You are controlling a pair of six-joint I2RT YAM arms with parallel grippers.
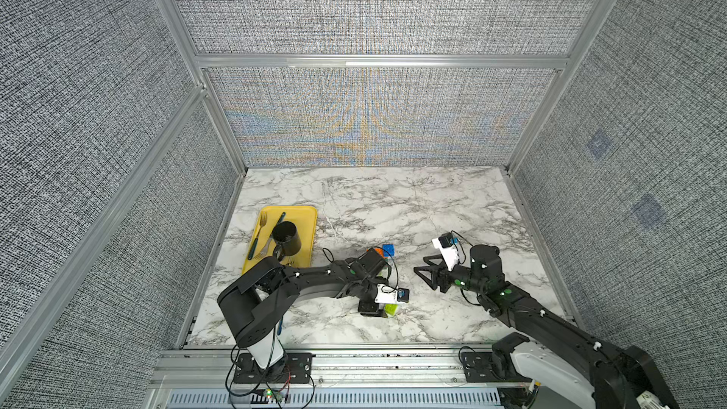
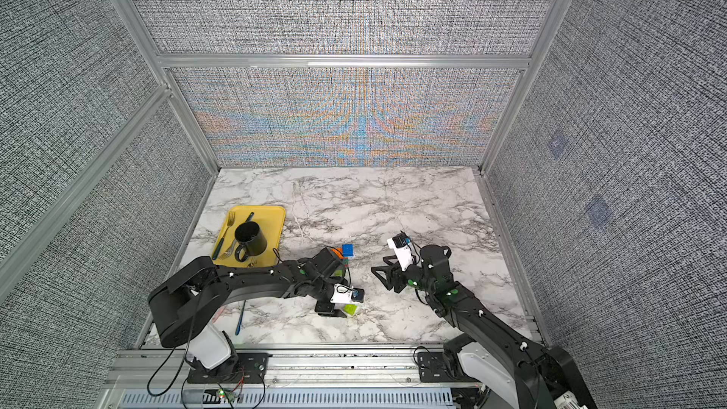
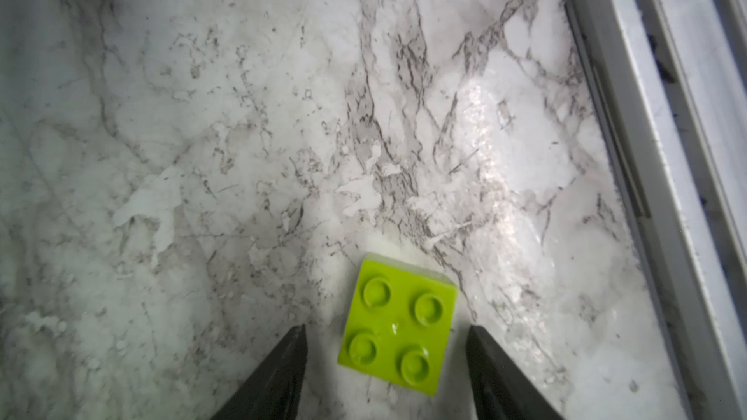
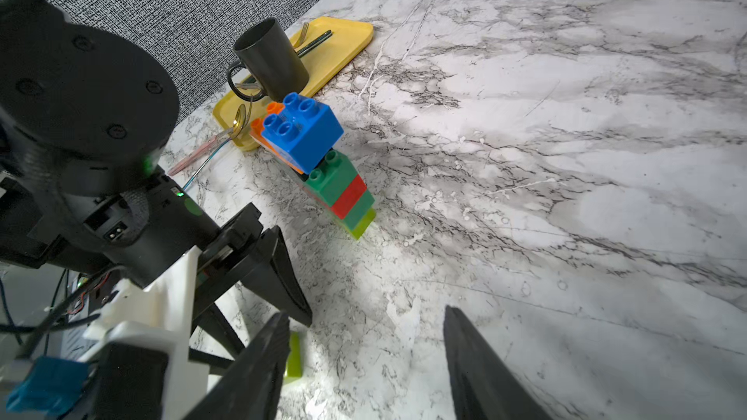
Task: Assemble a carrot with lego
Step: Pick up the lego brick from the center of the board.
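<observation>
The left end effector (image 3: 386, 341) is positioned low over a loose lime brick (image 3: 398, 327) on the surface (image 3: 242, 115), jaws apart on either side, not gripping. The carrot (image 4: 319, 159) stands near the yellow tray (image 4: 347, 40), topped by blue, apparently lacking its lime cap. Current step: acquire the lime brick. Next: close squarely on its side walls, lift, and align studs. The right end effector (image 4: 366, 341) is open and empty.

A square lime plastic brick (image 3: 398, 327) lies on the marble table (image 1: 393, 206) between the left gripper's (image 3: 386, 373) fingers. The stacked multicoloured brick carrot (image 4: 319, 163) stands behind it, the yellow plastic tray (image 1: 305, 216) further left.
</observation>
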